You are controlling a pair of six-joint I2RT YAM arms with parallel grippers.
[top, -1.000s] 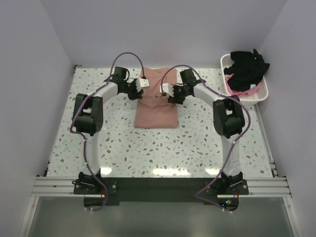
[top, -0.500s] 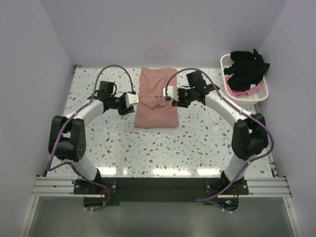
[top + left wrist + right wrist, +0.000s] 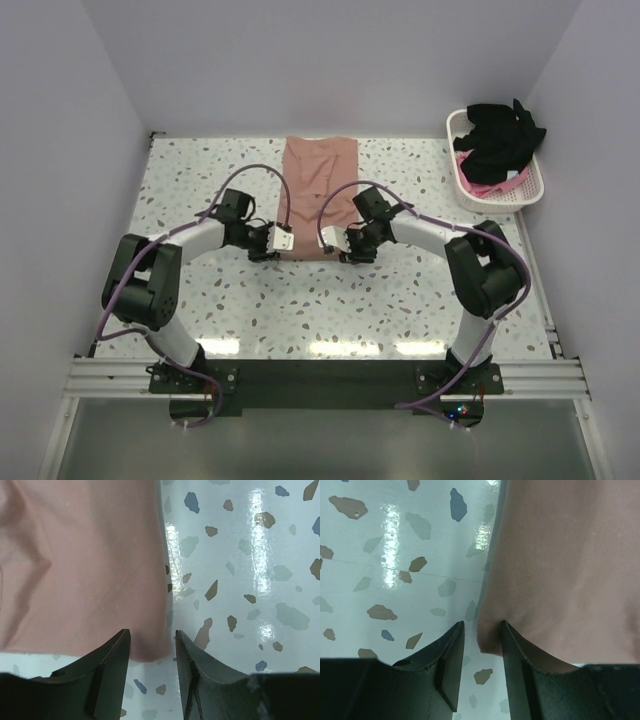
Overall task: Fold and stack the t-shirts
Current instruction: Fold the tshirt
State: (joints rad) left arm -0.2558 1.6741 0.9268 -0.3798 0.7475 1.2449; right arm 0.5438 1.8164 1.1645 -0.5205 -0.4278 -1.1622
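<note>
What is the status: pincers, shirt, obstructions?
Left pincer, right pincer open, straddling near corners. Dusty salmon-pink cloth t-shirt lies flat. White plastic lattice basket aside.

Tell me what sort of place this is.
Probably a lab robot cell, not a home: bare walls box in a speckled table, two arms are bolted to a metal rail at its edge, and a shirt lies staged for folding.

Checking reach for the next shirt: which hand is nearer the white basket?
Right. The right hand is at the salmon shirt's near right corner, the basket beyond to its right; the left hand is at the left corner, farther.
</note>
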